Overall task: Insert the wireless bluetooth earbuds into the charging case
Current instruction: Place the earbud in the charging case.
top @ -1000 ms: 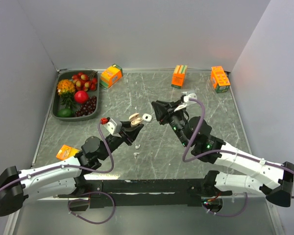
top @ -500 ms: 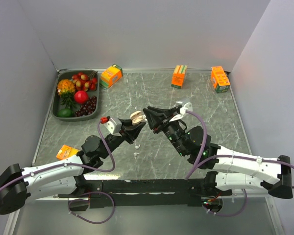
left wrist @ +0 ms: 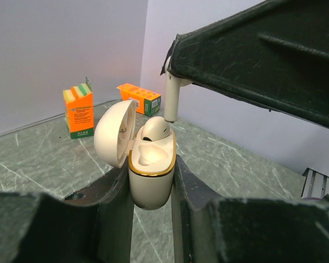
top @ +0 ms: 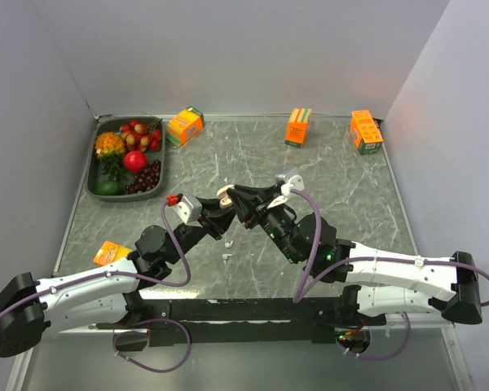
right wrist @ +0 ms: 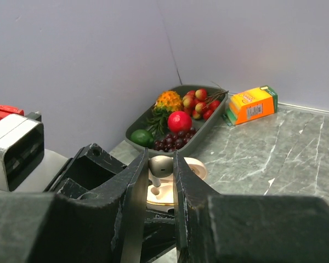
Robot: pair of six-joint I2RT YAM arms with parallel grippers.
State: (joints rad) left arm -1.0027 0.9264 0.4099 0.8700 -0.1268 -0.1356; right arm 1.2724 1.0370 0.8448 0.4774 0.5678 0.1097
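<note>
Nearest my bases, two loose earbuds lie on the table point(top: 350, 187), not gripped by either arm. Beyond it my left gripper point(top: 220, 213) is clamped on the charging case point(left wrist: 151, 178), jaws pressed against both its sides. The case is upright and its lid point(left wrist: 114, 131) is swung open. Inside, the rear well appears to hold a seated bud point(left wrist: 153, 129); the front well point(left wrist: 145, 156) shows empty. Just above the case my right gripper point(top: 241, 198) pinches a second earbud point(right wrist: 160, 163), jaws closed on its head, stem point(left wrist: 170, 101) pointing down. Assessment: insertion is under way but not complete. This bud is not yet in a well, and the loose earbuds are outstanding. Farther off stand three orange cartons point(top: 298, 126) and a fruit tray point(top: 92, 171).
</note>
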